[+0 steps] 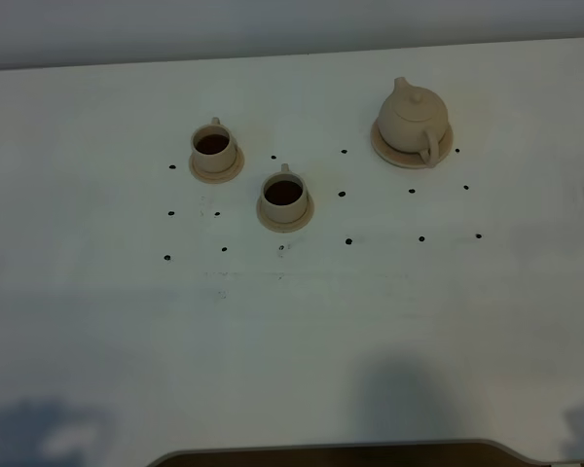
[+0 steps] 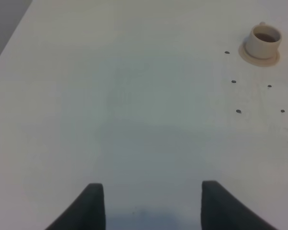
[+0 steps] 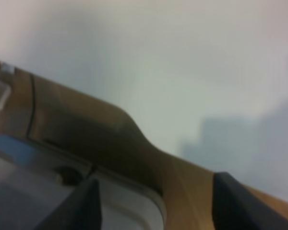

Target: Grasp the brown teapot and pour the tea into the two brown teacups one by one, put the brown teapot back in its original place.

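The brown teapot [image 1: 414, 117] stands upright on its wide round saucer [image 1: 446, 148] at the back right of the table, handle toward the front. Two brown teacups sit on small saucers, one at the back left [image 1: 213, 148] and one nearer the middle [image 1: 284, 197]; both hold dark tea. One teacup [image 2: 263, 41] also shows in the left wrist view, far from my left gripper [image 2: 152, 203], which is open and empty over bare table. My right gripper [image 3: 156, 206] is open and empty above the table's front edge. Neither arm shows in the exterior high view.
Small black dots [image 1: 343, 194] mark the white tabletop [image 1: 292, 321] around the cups and teapot. The table's brown front edge [image 1: 331, 451] runs along the bottom, and a grey device [image 3: 48, 191] lies below that edge in the right wrist view.
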{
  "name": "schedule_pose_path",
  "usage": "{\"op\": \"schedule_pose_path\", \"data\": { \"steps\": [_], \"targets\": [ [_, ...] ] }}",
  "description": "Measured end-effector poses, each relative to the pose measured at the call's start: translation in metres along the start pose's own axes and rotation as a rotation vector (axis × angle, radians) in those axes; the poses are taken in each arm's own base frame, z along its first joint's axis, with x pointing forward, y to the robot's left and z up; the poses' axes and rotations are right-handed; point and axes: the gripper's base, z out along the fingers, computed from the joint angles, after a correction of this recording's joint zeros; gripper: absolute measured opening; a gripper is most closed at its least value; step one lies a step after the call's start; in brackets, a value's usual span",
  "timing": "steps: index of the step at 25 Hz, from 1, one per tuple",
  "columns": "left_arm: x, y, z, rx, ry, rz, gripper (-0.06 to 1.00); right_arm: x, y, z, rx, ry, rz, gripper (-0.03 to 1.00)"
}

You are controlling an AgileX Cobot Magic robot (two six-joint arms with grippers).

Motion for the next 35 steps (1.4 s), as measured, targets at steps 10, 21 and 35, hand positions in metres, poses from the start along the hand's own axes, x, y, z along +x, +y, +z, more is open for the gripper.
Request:
{"op": "schedule_pose_path", "data": {
  "steps": [10,21,35],
  "targets": [
    [0.000,0.000,0.000,0.000,0.000,-0.001,0.49,0.020,0.000,-0.025,0.047,-0.212,-0.008,0.51],
    [0.000,0.000,0.000,0.000,0.000,-0.001,0.49,0.041,-0.003,-0.044,0.217,-0.425,0.136,0.51],
    [0.000,0.000,0.000,0.000,0.000,-0.001,0.49,0.057,0.003,-0.054,0.291,-0.567,0.176,0.51]
  ]
}}
